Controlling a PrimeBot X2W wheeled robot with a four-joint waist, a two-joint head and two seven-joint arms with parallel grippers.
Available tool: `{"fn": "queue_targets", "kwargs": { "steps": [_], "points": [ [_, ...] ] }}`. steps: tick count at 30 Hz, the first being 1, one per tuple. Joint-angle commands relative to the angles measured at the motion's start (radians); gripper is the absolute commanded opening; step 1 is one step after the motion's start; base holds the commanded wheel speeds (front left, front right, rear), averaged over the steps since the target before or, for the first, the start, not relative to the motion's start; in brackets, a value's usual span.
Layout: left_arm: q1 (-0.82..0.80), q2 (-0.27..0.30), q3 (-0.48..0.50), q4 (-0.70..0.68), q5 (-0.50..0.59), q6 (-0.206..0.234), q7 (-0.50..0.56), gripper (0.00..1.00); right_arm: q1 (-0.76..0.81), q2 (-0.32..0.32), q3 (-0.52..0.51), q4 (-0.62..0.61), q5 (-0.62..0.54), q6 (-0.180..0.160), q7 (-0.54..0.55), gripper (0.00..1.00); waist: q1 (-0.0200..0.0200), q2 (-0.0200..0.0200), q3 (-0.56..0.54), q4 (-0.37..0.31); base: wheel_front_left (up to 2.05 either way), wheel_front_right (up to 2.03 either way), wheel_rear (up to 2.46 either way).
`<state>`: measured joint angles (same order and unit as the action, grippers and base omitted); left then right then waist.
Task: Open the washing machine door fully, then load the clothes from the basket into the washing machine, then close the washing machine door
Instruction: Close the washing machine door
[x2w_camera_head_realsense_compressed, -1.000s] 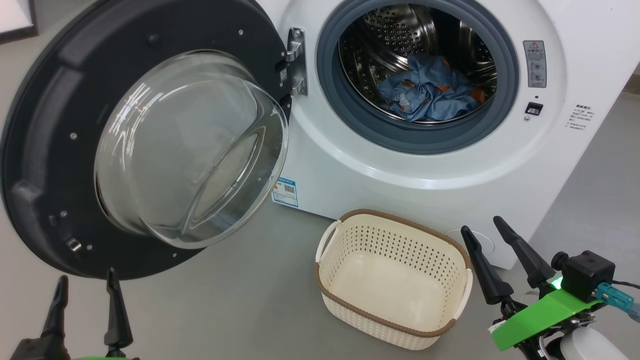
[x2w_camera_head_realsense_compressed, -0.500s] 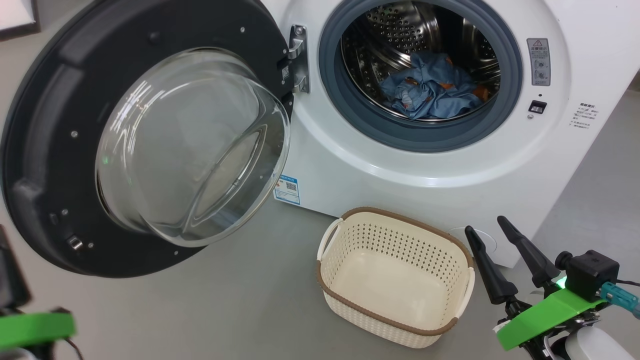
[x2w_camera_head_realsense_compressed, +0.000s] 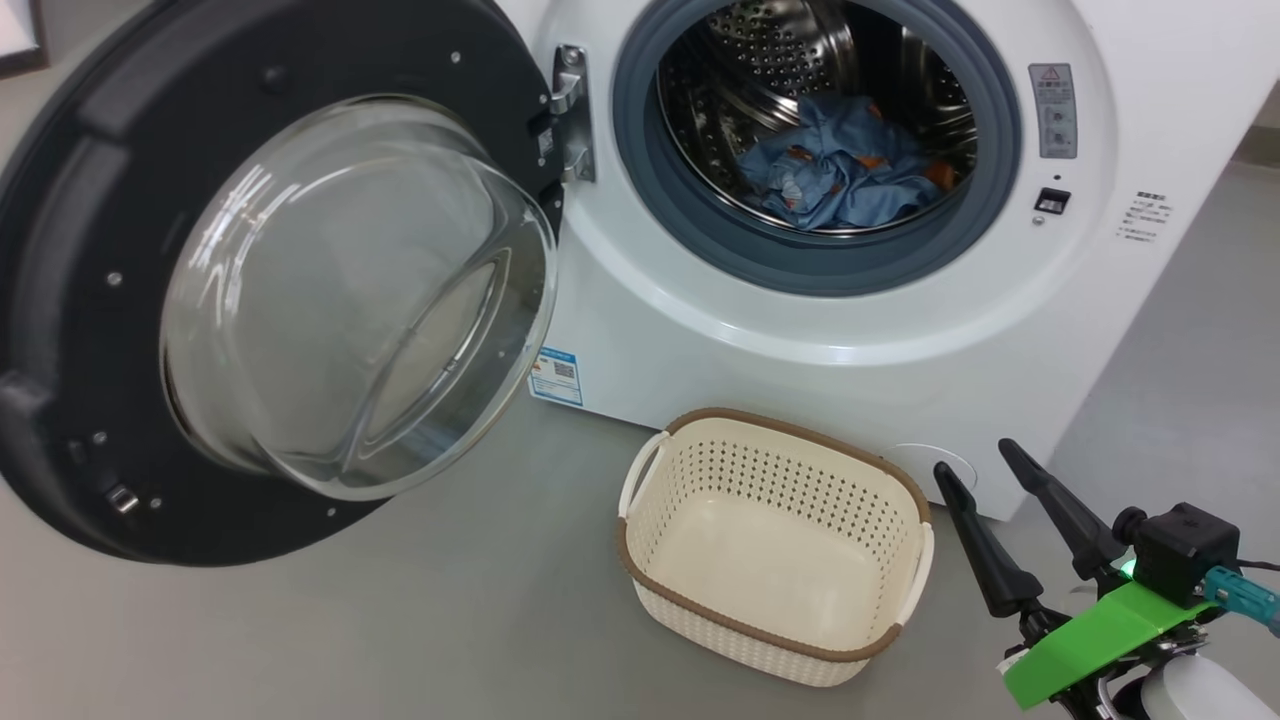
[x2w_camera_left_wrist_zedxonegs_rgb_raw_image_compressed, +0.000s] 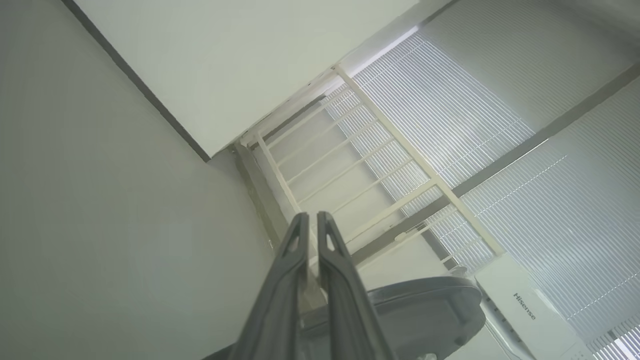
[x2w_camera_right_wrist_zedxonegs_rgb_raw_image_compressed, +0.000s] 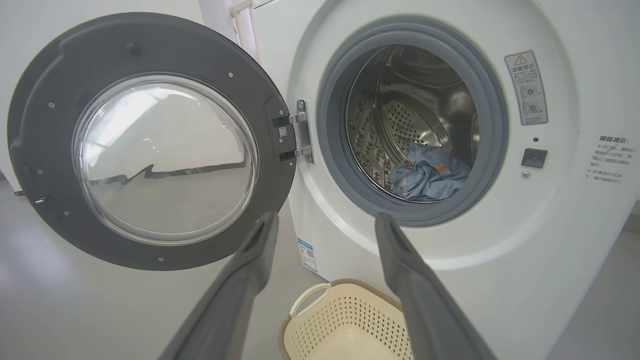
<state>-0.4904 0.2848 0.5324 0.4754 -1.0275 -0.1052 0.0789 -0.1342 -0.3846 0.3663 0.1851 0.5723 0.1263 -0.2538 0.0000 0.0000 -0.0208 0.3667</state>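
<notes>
Smooth grey floor (x2w_camera_head_realsense_compressed: 450, 620) under white washing machine (x2w_camera_head_realsense_compressed: 760, 330): washing machine door (x2w_camera_head_realsense_compressed: 60, 250) wide open at its left, clothes (x2w_camera_head_realsense_compressed: 840, 180) in drum, basket (x2w_camera_head_realsense_compressed: 740, 655) empty in front. Right gripper (x2w_camera_head_realsense_compressed: 970, 457) fingers spread near basket; left gripper (x2w_camera_left_wrist_zedxonegs_rgb_raw_image_compressed: 312, 216) 2 fingers nearly together, holding nothing.

Right pincer (x2w_camera_head_realsense_compressed: 972, 458): long black tapered fingers.
Wrist bracket (x2w_camera_head_realsense_compressed: 1095, 635): bright green.
Camera (x2w_camera_head_realsense_compressed: 1185, 548): black block, teal plug.
Left pincer (x2w_camera_left_wrist_zedxonegs_rgb_raw_image_compressed: 311, 218): grey, slotted tips.

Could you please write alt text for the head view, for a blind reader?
A washing machine stands with its door swung open leftward, blue clothes in its drum. An empty basket sits on the floor before it, the open right gripper beside it.
</notes>
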Motion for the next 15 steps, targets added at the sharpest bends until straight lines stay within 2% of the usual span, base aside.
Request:
{"fn": "queue_targets", "kwargs": {
  "steps": [1, 8, 15],
  "points": [
    [-0.051, 0.067, 0.042, 0.018, -0.040, -0.011, 0.030, 0.00, -0.025, -0.028, 0.021, -0.018, 0.013, 0.004, -0.008, 1.00, 0.0000, 0.0000, 0.010, -0.014, 0.00, 0.00, 0.00],
    [-0.144, 0.124, 0.133, 0.217, -0.218, -0.020, 0.134, 0.00, -0.045, -0.069, 0.034, -0.020, 0.017, 0.004, -0.008, 1.00, 0.0000, 0.0000, 0.054, -0.048, 0.00, 0.00, 0.00],
    [-0.166, 0.168, 0.186, 0.342, -0.296, -0.023, 0.184, 0.00, -0.067, -0.095, 0.053, -0.022, 0.021, 0.004, -0.008, 1.00, 0.0000, 0.0000, 0.075, -0.076, 0.00, 0.00, 0.00]
  ]
}}
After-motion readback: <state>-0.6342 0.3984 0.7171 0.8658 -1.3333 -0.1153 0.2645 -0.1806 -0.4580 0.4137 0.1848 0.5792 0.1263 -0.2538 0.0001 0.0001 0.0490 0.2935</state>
